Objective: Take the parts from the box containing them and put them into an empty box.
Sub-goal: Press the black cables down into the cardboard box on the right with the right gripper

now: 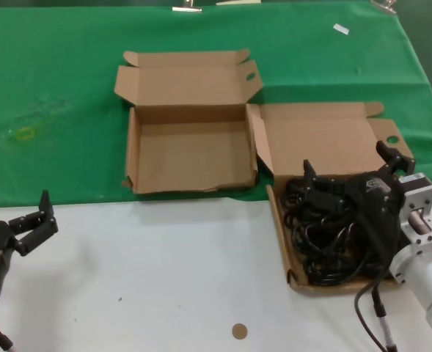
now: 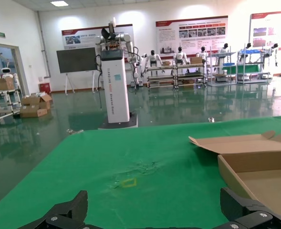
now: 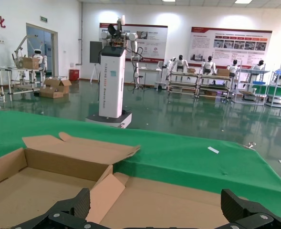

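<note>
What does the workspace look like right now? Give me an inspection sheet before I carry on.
Surface: white table in front, green cloth behind.
Job's things: empty box open on the green cloth; box of black parts open to its right, still full.
Clutter: small brown disc on the white table; yellowish mark and white scrap on the cloth.
Grippers: right gripper open over the parts; left gripper open, parked at the table's left edge.
Cables: black cable along the right arm.
Surroundings: hall with a white robot pedestal, shelving and wall posters.
</note>
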Robot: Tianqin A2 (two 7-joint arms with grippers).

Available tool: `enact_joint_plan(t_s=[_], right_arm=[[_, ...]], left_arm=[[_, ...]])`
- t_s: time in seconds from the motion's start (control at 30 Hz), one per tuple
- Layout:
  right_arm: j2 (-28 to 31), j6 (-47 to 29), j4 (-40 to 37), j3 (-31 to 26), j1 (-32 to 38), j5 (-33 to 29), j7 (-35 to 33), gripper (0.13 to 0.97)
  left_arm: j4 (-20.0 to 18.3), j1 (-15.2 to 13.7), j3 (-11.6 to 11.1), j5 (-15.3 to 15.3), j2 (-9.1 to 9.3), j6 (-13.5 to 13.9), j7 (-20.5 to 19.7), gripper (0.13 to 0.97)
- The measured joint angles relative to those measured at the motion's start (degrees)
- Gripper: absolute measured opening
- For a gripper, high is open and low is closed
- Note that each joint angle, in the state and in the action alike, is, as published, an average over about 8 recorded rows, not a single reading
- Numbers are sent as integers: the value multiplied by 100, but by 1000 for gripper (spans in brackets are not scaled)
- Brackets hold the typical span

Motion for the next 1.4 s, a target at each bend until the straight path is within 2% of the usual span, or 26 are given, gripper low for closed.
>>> enact_joint_plan(t_s=[1.13, 1.4], right_arm=[[0, 0, 0, 0, 0, 0, 0, 966], [0, 0, 0, 0, 0, 0, 0, 966]], left_arm=[[0, 0, 0, 0, 0, 0, 0, 966], [0, 0, 0, 0, 0, 0, 0, 921]])
